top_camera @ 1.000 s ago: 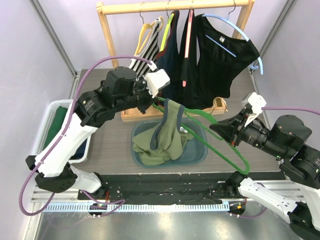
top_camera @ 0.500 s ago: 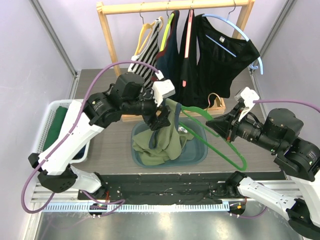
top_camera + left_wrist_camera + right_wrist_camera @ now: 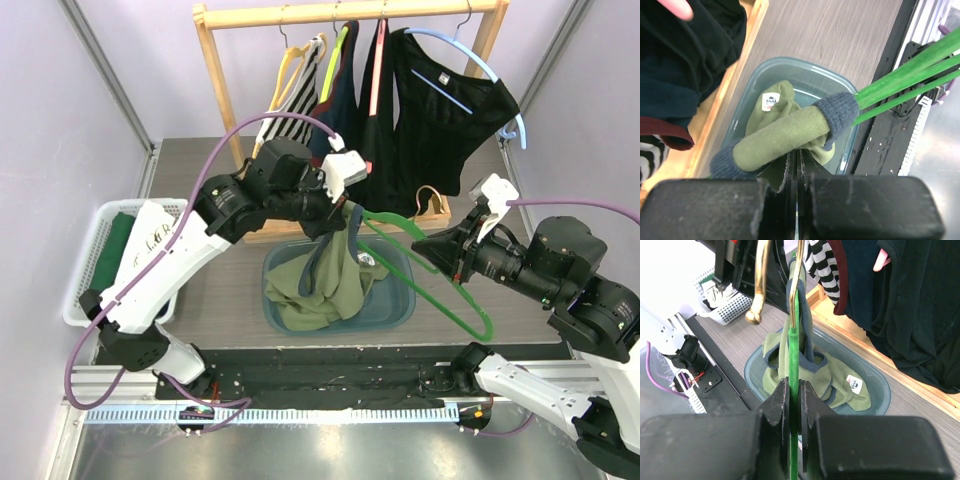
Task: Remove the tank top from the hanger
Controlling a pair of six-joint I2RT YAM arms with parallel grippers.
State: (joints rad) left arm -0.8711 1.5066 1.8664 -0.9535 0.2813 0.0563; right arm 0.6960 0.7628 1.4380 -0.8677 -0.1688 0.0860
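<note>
Here, step in hand: judged to be slipping the one strap that rides on the hanger off its end.
Right gripper point(image 3: 793, 390): fingers clamped on the green hanger point(image 3: 793, 340), holding it out over the bin point(image 3: 395, 312) so that freed cloth drops inside.
Left gripper point(image 3: 796, 167): jaws together, pinching a fold of the tank top point(image 3: 785, 137) just under the strap, a hold placed to drag the strap along the arm.
Tank top, position: one strap looped over the hanger arm; the body hangs down into the bin, its lower part heaped there.
Tank top, appearance: olive green, grey-blue ribbed trim, small white label point(image 3: 770, 101); soft, crumpled, likely to slide readily.
Background: wooden rack point(image 3: 215, 100) carrying dark and striped garments point(image 3: 430, 110), behind the bin.
</note>
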